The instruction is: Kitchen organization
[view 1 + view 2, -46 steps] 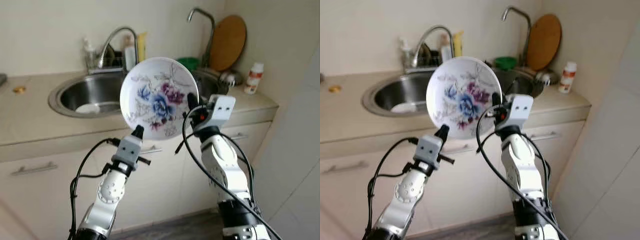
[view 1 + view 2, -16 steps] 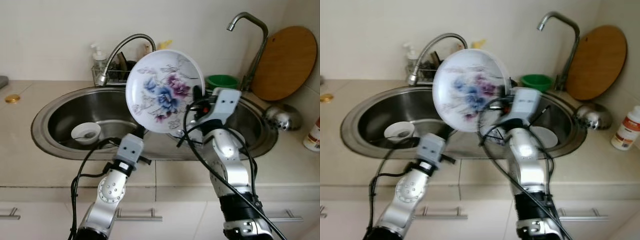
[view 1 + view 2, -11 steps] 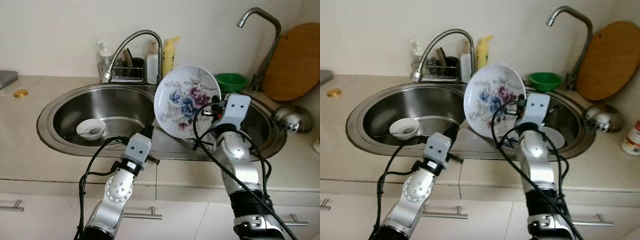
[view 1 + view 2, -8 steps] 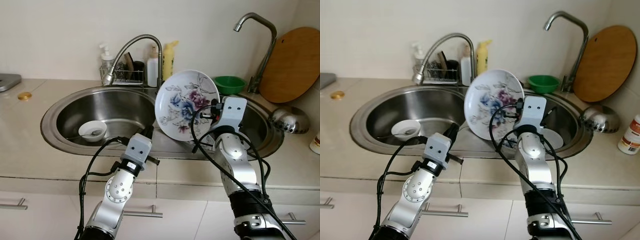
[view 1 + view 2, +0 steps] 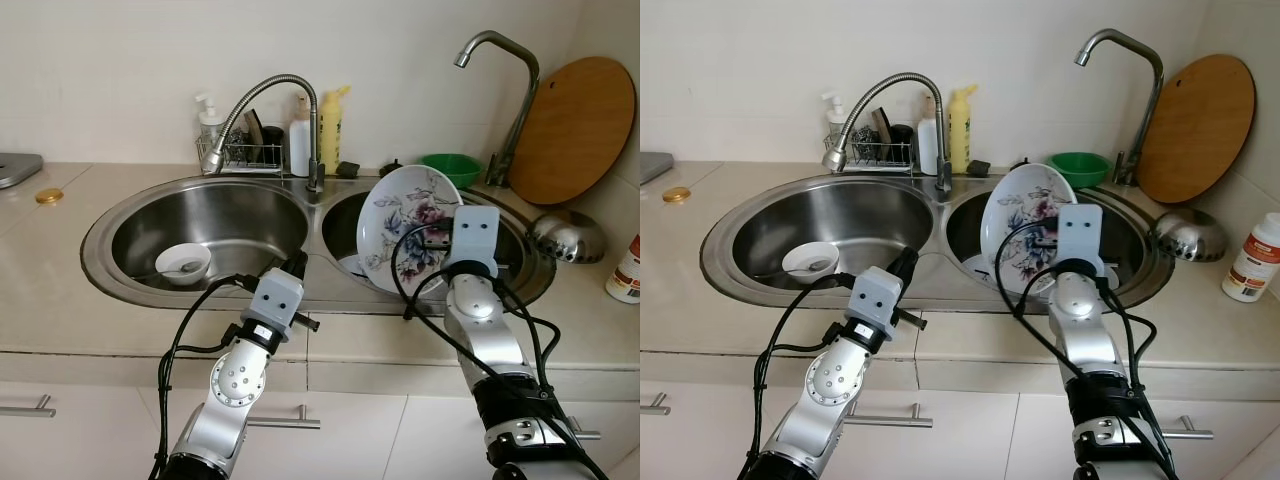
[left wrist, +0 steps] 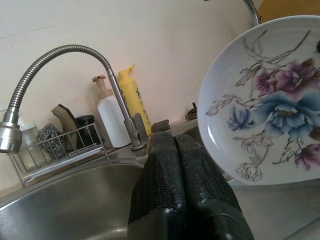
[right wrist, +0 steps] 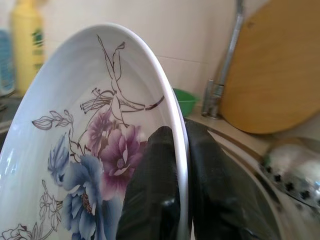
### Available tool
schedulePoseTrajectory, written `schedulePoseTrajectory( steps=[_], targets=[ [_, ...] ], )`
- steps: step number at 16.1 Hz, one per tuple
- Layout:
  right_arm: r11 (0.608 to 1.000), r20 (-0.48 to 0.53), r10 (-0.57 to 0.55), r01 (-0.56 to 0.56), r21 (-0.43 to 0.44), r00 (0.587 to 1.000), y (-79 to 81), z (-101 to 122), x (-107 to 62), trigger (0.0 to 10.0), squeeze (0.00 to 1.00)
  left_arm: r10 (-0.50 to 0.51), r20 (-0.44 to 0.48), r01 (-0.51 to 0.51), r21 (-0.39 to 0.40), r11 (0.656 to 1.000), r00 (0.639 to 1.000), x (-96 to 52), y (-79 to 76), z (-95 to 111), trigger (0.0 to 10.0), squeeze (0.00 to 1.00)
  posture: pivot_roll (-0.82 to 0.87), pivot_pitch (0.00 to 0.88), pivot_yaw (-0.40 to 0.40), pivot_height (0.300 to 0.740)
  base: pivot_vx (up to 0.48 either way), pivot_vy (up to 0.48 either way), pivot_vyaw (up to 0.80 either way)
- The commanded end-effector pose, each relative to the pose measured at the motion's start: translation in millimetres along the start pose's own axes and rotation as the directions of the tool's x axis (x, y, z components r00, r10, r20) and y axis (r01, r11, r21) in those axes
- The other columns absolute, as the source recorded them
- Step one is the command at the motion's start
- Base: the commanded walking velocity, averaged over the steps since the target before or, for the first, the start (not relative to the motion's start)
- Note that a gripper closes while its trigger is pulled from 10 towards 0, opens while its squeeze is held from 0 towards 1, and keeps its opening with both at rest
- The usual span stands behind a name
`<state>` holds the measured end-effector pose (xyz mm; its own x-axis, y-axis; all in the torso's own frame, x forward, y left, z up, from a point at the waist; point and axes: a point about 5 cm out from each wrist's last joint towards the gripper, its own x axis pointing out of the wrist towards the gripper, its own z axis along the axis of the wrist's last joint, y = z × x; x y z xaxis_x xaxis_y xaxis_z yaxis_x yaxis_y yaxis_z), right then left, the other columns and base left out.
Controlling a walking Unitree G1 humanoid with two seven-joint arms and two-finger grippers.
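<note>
My right gripper (image 7: 181, 136) is shut on the rim of a white plate with blue and purple flowers (image 5: 405, 228), one finger on each face. The plate stands tilted on edge over the right basin (image 5: 527, 283) of a double steel sink, above white dishes (image 5: 980, 268) lying in that basin. My left gripper (image 5: 296, 264) is shut with nothing in it (image 6: 174, 138), and hovers at the sink's front rim by the divider between the basins. The plate (image 6: 270, 105) is beside it, to its right and apart from it.
In the left basin (image 5: 230, 215) lies a small white bowl (image 5: 183, 262) holding a spoon. A flexible faucet (image 5: 270, 95), soap bottles (image 5: 329, 130) and a wire rack stand behind. A tall faucet (image 5: 505, 60), green bowl (image 5: 452, 166), round wooden board (image 5: 575, 130), metal strainer (image 5: 567, 238) and bottle (image 5: 627, 270) are at the right.
The right gripper has carried the plate to the right and down, from over the divider to over the right basin. The left gripper has stayed by the sink's front rim.
</note>
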<state>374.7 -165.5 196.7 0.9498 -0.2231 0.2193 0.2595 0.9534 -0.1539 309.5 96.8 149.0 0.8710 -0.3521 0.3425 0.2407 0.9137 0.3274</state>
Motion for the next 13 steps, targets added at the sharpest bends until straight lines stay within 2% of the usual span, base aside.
schedulePoseTrajectory(
  steps=[1,2,4,7,8,9,10,11,12,13],
  targets=[
    [0.999,0.032,0.047,-0.046,-0.020,0.998,8.2,7.7,2.0,10.0,0.00,-0.001,-0.007,0.001,0.003,1.000,1.000,-1.5,0.6,-1.1,10.0,0.00,0.07,0.000,-0.012,0.740,0.000,0.000,0.00],
    [0.995,0.001,0.100,-0.100,-0.019,0.995,17.2,1.8,-0.7,10.0,0.00,-0.001,-0.008,0.001,0.002,1.000,1.000,-1.4,0.5,-1.1,10.0,0.00,0.07,0.000,-0.011,0.740,0.000,0.000,0.00],
    [0.989,-0.030,0.145,-0.146,-0.016,0.989,24.6,-3.3,-3.1,10.0,0.00,-0.001,-0.007,0.001,0.002,1.000,1.000,-1.1,0.2,-0.9,10.0,0.00,0.07,0.000,-0.011,0.740,0.000,0.000,0.00],
    [0.973,-0.085,0.232,-0.230,0.036,0.969,35.3,-11.1,-7.0,10.0,0.01,-0.001,-0.009,0.001,0.004,1.000,1.000,-1.1,-0.1,-1.1,10.0,0.00,0.07,0.000,-0.012,0.740,0.000,0.000,0.00],
    [0.971,-0.088,0.240,-0.238,0.039,0.967,36.3,-11.7,-7.6,10.0,0.24,-0.001,-0.009,0.001,0.004,1.000,1.000,-1.2,0.0,-1.1,10.0,0.00,0.07,0.000,-0.012,0.740,0.000,0.000,0.00],
    [0.961,-0.127,0.275,-0.274,0.029,0.953,41.9,-18.7,-10.9,10.0,0.41,0.001,-0.011,-0.001,0.004,1.000,1.000,-1.2,-0.1,-1.3,10.0,0.00,0.07,0.000,-0.016,0.740,0.000,0.000,0.00],
    [0.955,-0.153,0.296,-0.294,0.033,0.943,44.5,-23.2,-13.0,10.0,0.42,0.002,-0.012,-0.002,0.004,1.000,1.000,-1.2,-0.2,-1.3,10.0,0.00,0.07,0.000,-0.016,0.740,0.000,0.000,0.00],
    [0.953,-0.176,0.302,-0.302,0.025,0.937,45.0,-27.1,-14.4,10.0,0.91,0.001,-0.014,-0.001,0.005,1.000,1.000,-1.6,-0.5,-1.8,10.0,0.00,0.07,0.000,-0.016,0.740,0.000,0.000,0.00],
    [0.952,-0.192,0.304,-0.307,0.018,0.933,45.1,-29.7,-15.2,10.0,1.00,0.001,-0.016,-0.001,0.005,1.000,1.000,-1.9,-0.5,-2.2,10.0,0.00,0.07,0.000,-0.016,0.740,0.000,0.000,0.00],
    [0.952,-0.229,0.302,-0.307,0.013,0.926,44.0,-35.9,-16.5,10.0,1.00,0.001,-0.019,-0.001,0.006,1.000,1.000,-2.5,-0.4,-3.1,10.0,0.00,0.07,0.000,-0.016,0.740,0.000,0.000,0.00]
  ],
)
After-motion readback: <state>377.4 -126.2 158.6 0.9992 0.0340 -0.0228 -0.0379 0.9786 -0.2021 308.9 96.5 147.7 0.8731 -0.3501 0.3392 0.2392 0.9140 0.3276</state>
